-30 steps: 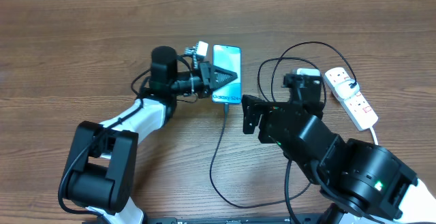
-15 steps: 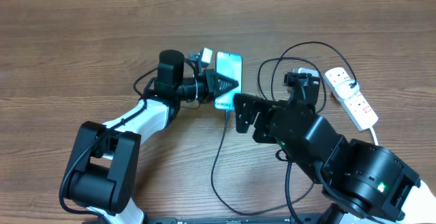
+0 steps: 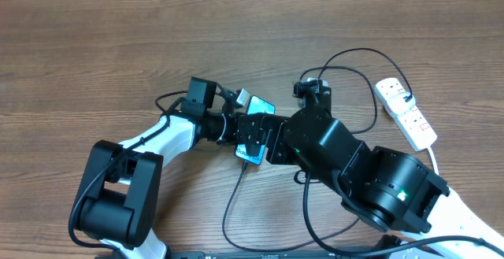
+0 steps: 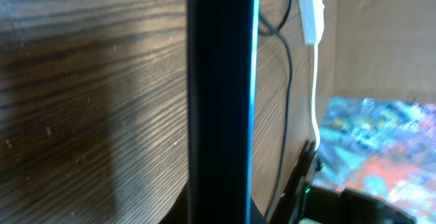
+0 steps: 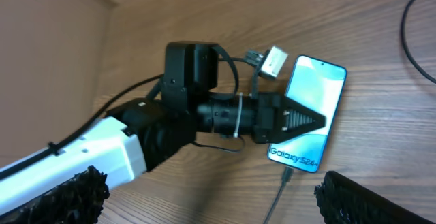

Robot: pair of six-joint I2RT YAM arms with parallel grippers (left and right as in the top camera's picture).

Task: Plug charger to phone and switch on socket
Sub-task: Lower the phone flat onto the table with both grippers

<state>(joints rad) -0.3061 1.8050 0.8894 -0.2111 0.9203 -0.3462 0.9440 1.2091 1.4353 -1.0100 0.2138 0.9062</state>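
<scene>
**No gap to close: plug tip already in the phone's bottom edge**

Left fingers (image 5: 300,123) are clamped on the phone (image 5: 315,94) across one long edge, screen up. The phone's long axis runs away from the right wrist camera, with the "Galaxy S24" end nearest it. The charger (image 5: 276,201) ends in a plug tip (image 5: 287,176) inside that short edge, roughly in line with the long axis. It's seated. Right fingers (image 5: 361,197) are spread wide and hold nothing, one either side of the cable, and the left arm is nearer the plug. My read: set the phone down on the desk and let go. The socket (image 3: 406,113) lies well off to the right on the desk (image 3: 94,46), nearer the right arm.
</scene>
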